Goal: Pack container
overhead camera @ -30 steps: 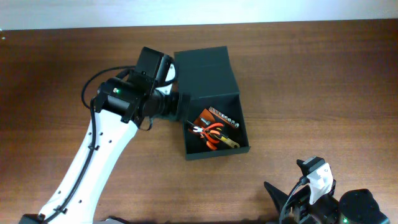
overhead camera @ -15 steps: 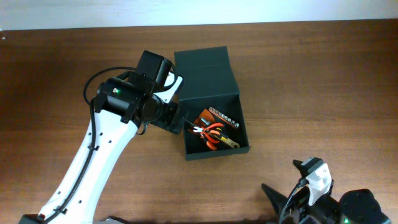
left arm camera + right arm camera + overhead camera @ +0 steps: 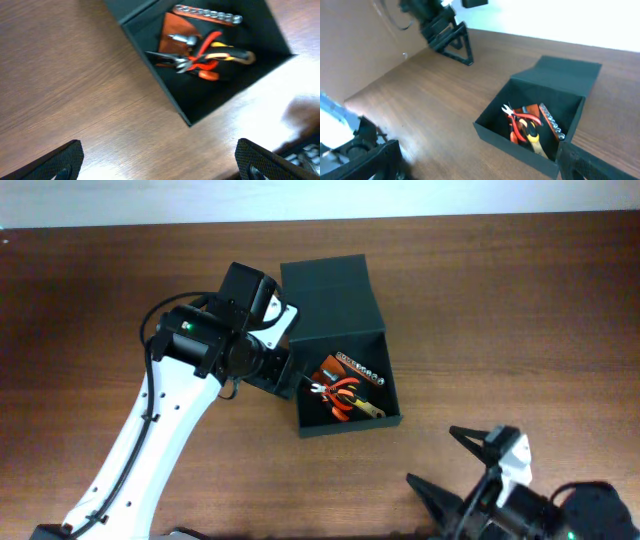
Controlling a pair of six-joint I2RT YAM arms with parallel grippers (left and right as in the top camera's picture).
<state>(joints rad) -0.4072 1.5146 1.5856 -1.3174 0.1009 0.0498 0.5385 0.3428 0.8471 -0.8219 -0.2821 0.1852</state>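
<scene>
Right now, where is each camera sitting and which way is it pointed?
Overhead: above the table, straight down on the open container; both arms show.
Left wrist: beside the container, looking down into it; open left gripper at the bottom corners.
Right wrist: raised at the near edge, facing the container and left arm; open right gripper below.
All share the orange-handled pliers inside.

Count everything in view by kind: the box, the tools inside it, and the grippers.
Container, lid open: 1
Orange-handled pliers: 1
Orange bit holder with a row of silver bits: 1
Yellow-handled tool, kind unclear: 1
Grippers, both open and empty: 2 (left gripper, right gripper)
Total: 6
</scene>
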